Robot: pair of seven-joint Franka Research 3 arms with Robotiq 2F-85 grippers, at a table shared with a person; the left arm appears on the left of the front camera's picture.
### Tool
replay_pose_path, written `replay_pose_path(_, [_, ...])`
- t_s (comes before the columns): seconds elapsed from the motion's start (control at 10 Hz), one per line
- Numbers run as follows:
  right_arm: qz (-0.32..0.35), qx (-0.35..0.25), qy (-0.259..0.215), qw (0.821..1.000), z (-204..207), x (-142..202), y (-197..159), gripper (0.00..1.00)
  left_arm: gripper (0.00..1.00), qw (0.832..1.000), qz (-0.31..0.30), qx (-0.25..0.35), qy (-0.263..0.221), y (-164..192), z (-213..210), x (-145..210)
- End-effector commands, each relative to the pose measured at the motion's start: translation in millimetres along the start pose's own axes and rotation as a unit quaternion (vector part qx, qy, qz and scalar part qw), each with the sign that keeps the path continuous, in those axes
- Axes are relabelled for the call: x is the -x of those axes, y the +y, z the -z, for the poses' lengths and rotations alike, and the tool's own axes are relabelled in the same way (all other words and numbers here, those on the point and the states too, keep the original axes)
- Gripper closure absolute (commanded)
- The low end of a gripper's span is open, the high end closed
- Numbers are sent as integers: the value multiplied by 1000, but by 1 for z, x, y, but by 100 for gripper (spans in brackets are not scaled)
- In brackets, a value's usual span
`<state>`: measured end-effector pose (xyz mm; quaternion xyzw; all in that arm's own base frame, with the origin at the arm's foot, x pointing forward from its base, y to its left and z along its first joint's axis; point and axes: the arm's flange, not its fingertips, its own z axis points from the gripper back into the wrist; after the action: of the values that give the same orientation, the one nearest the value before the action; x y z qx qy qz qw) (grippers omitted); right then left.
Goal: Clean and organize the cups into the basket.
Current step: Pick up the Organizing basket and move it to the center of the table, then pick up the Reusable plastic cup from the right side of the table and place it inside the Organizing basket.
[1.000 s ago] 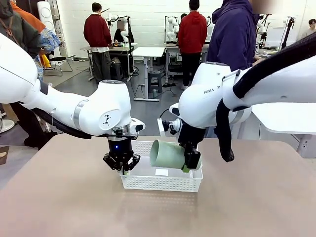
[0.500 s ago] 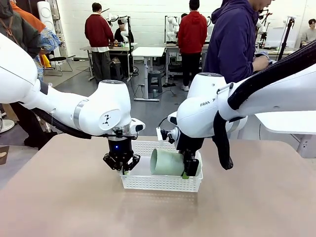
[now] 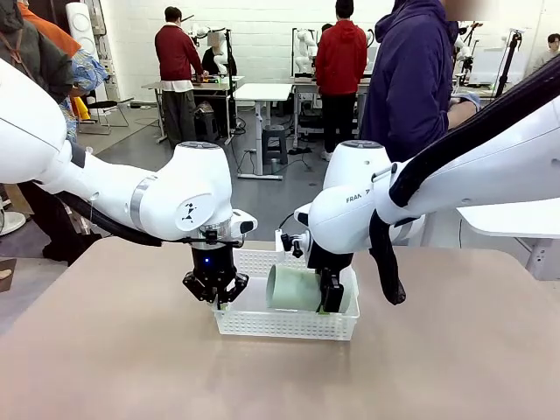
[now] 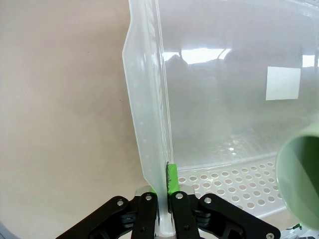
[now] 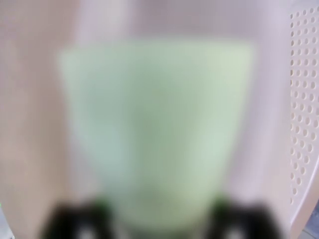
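The white lattice basket (image 3: 289,325) sits mid-table. My left gripper (image 3: 223,300) is shut on its left end wall; in the left wrist view the translucent wall (image 4: 148,99) runs between the closed green pads of that gripper (image 4: 163,199). A pale mint green cup (image 3: 293,287) lies on its side low inside the basket, its open mouth toward the left. My right gripper (image 3: 331,299) is shut around its base end. The right wrist view shows the blurred cup (image 5: 154,124) between the dark fingers of the right gripper (image 5: 154,221). The cup's rim (image 4: 301,181) enters the left wrist view at lower right.
A person in a dark purple hoodie (image 3: 411,70) stands at the table's far side, behind my right arm. Bare tan tabletop (image 3: 131,367) spreads in front of and beside the basket. The basket's perforated wall (image 5: 304,99) lies close to the cup.
My right gripper has come down, lowering the mint green cup further into the basket. My left gripper has kept its hold on the basket wall.
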<state>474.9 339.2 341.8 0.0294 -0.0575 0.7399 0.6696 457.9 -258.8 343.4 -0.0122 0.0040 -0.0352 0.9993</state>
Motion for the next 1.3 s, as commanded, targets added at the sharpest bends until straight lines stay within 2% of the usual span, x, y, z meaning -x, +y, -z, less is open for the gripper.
replay_pose_path(0.0, [13, 5, 14, 1000, 5, -10, -11, 21, 100, 1000, 0, -1, 1, 0, 1, 1])
replay_pose_path(0.2, [14, 2, 15, 1000, 9, -11, -14, 21, 100, 1000, 0, -1, 1, 0, 1, 1])
replay_pose_path(0.3, [15, -1, 13, 1000, 8, -10, -14, 8, 100, 1000, 0, -1, 1, 0, 1, 1])
replay_pose_path(0.4, [17, -1, 12, 1000, 8, -11, -14, 1, 100, 1000, 0, -1, 1, 0, 1, 1])
replay_pose_path(1.0, [24, 2, 4, 1000, 3, -6, -12, 0, 100, 1000, 0, -1, 1, 0, 1, 1])
replay_pose_path(1.1, [35, 19, -6, 999, -13, 0, -11, 0, 100, 1000, 0, -1, 1, 0, 1, 1])
replay_pose_path(1.2, [52, 49, -33, 997, -48, 17, -8, 0, 100, 1000, 0, -1, 1, 0, 1, 1])
